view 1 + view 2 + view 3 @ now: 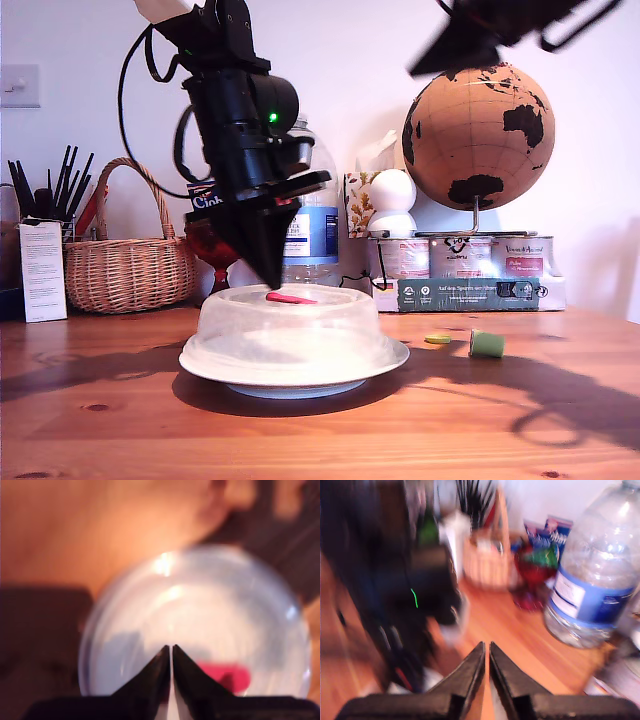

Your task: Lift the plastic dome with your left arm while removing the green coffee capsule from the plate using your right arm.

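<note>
The plastic dome (290, 325) sits over the plate (300, 385), its red tab (291, 297) on top. My first gripper (272, 280) points straight down just above the dome, beside the tab's end. In the first wrist view this gripper (171, 647) is shut with nothing in it, over the dome (200, 625), with the tab (227, 676) off to one side. The green coffee capsule (487, 344) lies on the table at the exterior view's right, off the plate. My second gripper (487, 644) is shut and empty; its arm (480, 30) is a blur high at the exterior view's upper right.
A small flat green disc (437, 339) lies next to the capsule. Behind the plate stand a water bottle (310, 215), a wicker basket (128, 262), a red glass (212, 250), a globe (478, 135) and boxes. The wooden table (120, 420) spreads in front.
</note>
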Controlling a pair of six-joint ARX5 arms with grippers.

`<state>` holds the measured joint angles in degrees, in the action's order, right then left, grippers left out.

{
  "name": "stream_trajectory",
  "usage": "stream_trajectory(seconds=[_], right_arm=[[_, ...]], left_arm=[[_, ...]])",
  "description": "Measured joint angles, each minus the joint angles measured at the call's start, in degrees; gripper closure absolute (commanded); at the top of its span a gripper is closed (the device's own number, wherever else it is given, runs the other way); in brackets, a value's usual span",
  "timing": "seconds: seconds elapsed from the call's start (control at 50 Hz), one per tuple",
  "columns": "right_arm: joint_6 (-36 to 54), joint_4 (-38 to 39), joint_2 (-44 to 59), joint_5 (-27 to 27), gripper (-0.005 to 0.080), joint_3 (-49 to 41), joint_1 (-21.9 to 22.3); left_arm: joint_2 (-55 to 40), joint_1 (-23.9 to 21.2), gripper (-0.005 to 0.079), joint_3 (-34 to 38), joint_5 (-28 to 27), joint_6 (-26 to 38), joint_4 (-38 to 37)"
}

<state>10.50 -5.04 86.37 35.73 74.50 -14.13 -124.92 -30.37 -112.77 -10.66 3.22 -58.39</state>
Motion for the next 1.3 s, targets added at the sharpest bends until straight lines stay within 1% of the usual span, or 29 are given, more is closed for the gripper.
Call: stream_trajectory(seconds=[0.04, 0.12, 0.24, 0.32, 0.4, 0.46, 0.52, 0.58, 0.64, 0.74, 0.88, 0.98, 1.1, 1.18, 1.3], right_arm=[[-2.97, 0.52, -0.02, -1.7, 0.0765, 0.26, -0.48], [-4.87, 0.44, 0.0, -6.05, 0.0765, 0.37, -1.33], [-5.07, -2.71, 0.0, -11.15, 0.0765, 0.37, -2.97], [-4.66, -5.53, 0.0, -12.96, 0.0765, 0.37, -4.42], [-4.7, -6.03, 0.0, -13.81, 0.0765, 0.37, -6.05], [-5.16, -5.73, -0.02, -14.4, 0.0765, 0.15, -7.1], [-5.84, -5.64, -0.46, -15.23, 0.0765, -0.81, -8.02], [-6.14, -5.68, -1.27, -15.74, 0.0765, -2.75, -8.94], [-6.36, -5.73, -2.62, -16.85, 0.0765, -5.25, -9.68], [-7.78, -5.73, -5.73, -17.99, 0.0765, -9.25, -10.91], [-10.38, -1.84, -11.69, -18.36, 0.0765, -14.05, -12.72], [-11.98, 0.31, -16.59, -18.88, 0.0765, -17.46, -15.72], [-12.59, 2.51, -20.7, -21.22, 0.0765, -21.81, -19.69], [-13.29, 2.95, -22.4, -22.86, 0.0765, -24.85, -21.92], [-13.44, 3.28, -24.55, -24.87, 0.0765, -28.92, -24.15]], left_arm=[[0.83, 0.02, 0.0763, 0.0, -0.87, 0.24, 1.46], [3.28, 0.22, 0.0763, 0.0, -2.99, 0.72, 4.15], [8.26, 0.98, 0.0763, 0.0, -7.41, 1.99, 6.62], [11.08, 1.81, 0.0763, -0.11, -10.64, 2.82, 6.71], [12.76, 2.84, 0.0763, -0.15, -13.29, 3.17, 7.17], [13.57, 3.48, 0.0763, 0.15, -14.05, 3.45, 7.76], [14.99, 3.87, 0.0763, 2.25, -14.71, 3.58, 9.35], [17.31, 4.33, 0.0763, 6.73, -15.17, 3.65, 11.8], [20.28, 4.52, 0.0763, 12.7, -15.43, 3.65, 14.95], [26.21, 4.46, 0.0763, 23.02, -15.47, 3.06, 21.97], [36.44, 4.2, 0.0763, 36.87, -15.61, 1.46, 32.89], [44.26, 3.96, 0.0763, 43.87, -15.65, -0.68, 39.56], [52.43, 2.75, 0.0763, 50.75, -14.64, -1.64, 46.95], [56.65, 1.4, 0.0763, 55.95, -13.14, -1.66, 50.58], [61.22, -0.72, 0.0763, 63.8, -10.1, -1.81, 56.15]])
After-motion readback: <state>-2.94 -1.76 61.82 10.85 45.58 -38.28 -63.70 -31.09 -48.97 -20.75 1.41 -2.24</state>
